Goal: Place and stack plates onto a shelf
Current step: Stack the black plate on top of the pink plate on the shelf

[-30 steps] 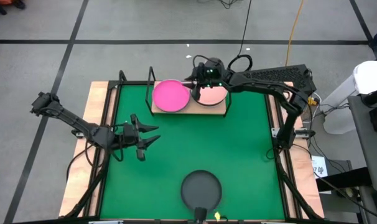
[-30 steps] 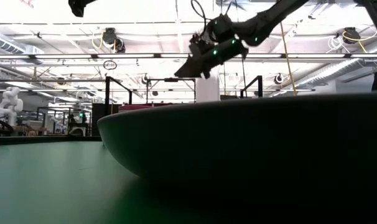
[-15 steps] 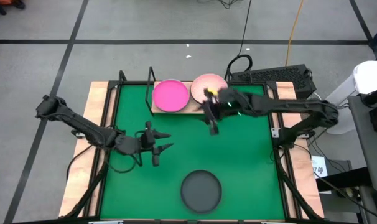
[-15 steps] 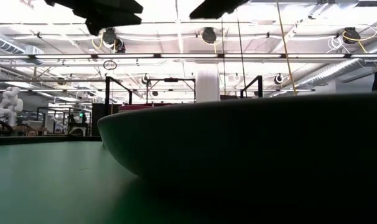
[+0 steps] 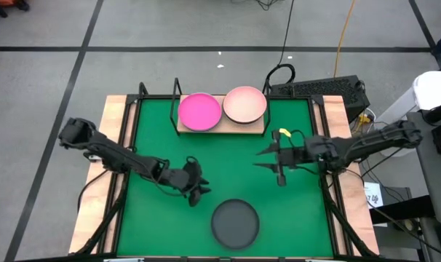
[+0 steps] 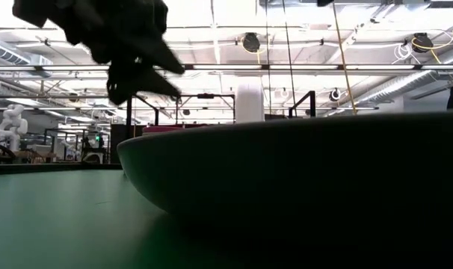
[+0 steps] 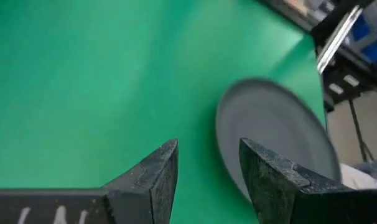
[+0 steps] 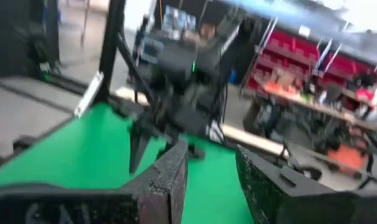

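A dark grey plate point(image 5: 235, 223) lies flat on the green mat near the table's near edge; it fills the low view point(image 6: 309, 172) and shows in the left wrist view point(image 7: 275, 134). On the wooden shelf point(image 5: 222, 129) at the far edge sit a hot pink plate point(image 5: 199, 111) and a pale pink plate point(image 5: 244, 105), side by side. My left gripper point(image 5: 196, 193) point(image 7: 207, 158) hangs open just left of and beyond the dark plate, touching nothing. My right gripper point(image 5: 263, 159) point(image 8: 212, 155) is open above the mat's right half, pointing left.
The green mat point(image 5: 162, 131) covers most of the wooden tabletop point(image 5: 113, 124). The shelf's black rod frame point(image 5: 177, 91) rises at its left end. A large black box-like object and cables lie beyond the table's far right corner.
My right gripper has drawn back from the pale pink plate on the shelf, moving toward the near and right side; the plate stays on the shelf. My left gripper has moved right and toward the near edge, closing on the dark grey plate, and has tipped downward.
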Tool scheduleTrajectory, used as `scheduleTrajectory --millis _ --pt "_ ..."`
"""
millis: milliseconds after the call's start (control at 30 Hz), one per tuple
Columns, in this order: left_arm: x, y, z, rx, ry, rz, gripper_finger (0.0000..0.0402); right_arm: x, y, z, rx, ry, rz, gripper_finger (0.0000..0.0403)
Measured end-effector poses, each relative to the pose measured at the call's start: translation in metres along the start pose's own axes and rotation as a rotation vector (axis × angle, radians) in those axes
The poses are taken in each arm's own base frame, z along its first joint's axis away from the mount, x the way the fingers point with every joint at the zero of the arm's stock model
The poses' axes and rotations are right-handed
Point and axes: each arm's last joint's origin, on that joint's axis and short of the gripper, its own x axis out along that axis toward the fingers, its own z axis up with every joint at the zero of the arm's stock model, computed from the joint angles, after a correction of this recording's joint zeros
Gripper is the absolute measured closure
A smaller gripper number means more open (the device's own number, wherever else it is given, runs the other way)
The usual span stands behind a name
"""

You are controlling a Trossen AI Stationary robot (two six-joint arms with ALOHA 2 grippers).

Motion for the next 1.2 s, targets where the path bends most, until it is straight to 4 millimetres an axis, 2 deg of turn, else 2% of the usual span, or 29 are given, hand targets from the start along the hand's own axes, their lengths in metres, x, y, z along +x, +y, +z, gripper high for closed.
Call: scheduleTrajectory --millis 200,367,633,867,1200 --pt "0.026 0.005 -0.018 -0.131 0.114 -0.036 0.0227 -0.017 0.012 -0.015 0.009 -0.118 0.005 0.0287" --pt "0.046 0.004 -0.028 -0.214 0.164 -0.100 0.0227 -0.020 0.015 -0.022 -0.001 -0.085 -0.064 0.0287" --pt "0.072 -0.010 -0.023 -0.178 0.279 -0.075 0.0227 -0.020 0.015 -0.022 -0.006 -0.080 -0.064 0.0287" --pt "0.081 -0.015 -0.020 -0.145 0.369 0.012 0.0227 -0.020 0.017 -0.022 -0.001 -0.082 -0.055 0.0287" --pt "0.090 -0.017 -0.027 -0.172 0.375 0.007 0.0227 -0.020 0.018 -0.021 -0.001 -0.085 -0.046 0.0287"
